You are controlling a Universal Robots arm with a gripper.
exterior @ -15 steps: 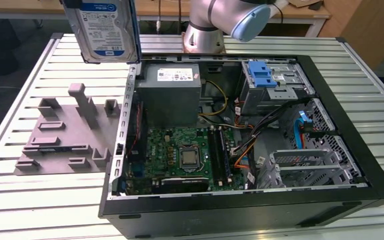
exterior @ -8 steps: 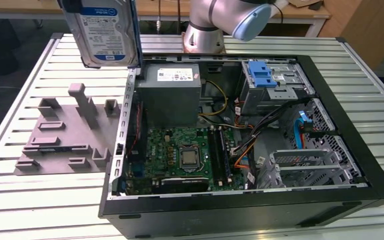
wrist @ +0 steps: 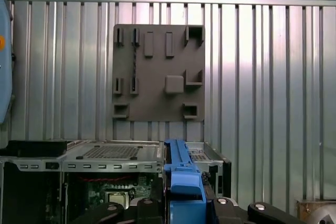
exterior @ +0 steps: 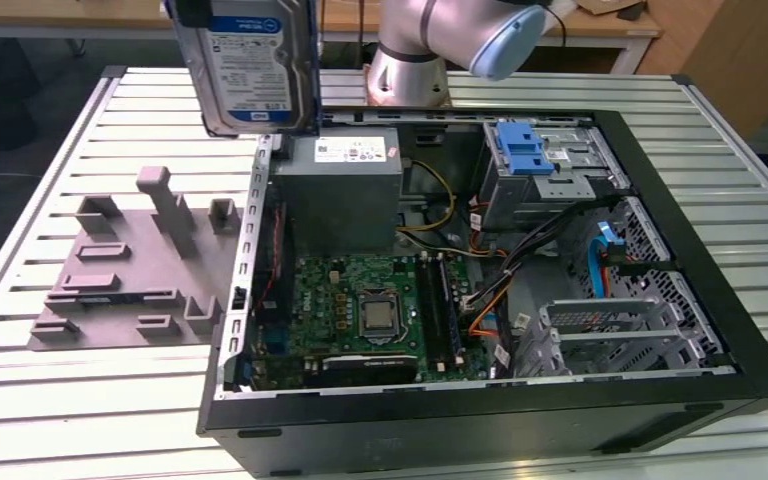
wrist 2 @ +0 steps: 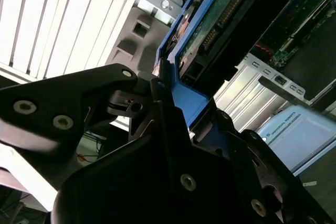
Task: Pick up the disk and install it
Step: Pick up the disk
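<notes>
gripper (wrist 2: pixel 169 100): clamped on disk (exterior: pixel 253 65) carrier
step: carry, disk held upper left, above case (exterior: pixel 491 430)
install likely needs: lining up with bay (exterior: pixel 551 165)

bright even light; glare on the slatted table (wrist 2: pixel 31 14); soft shadows.

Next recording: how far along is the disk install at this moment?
Done: the pick-up. The flat silver hard drive in its blue plastic carrier hangs in the air over the far corner of the open black computer case. In hand: the gripper is shut on the carrier's edge. Left: the install; the drive sits in no bay of the case.
</notes>
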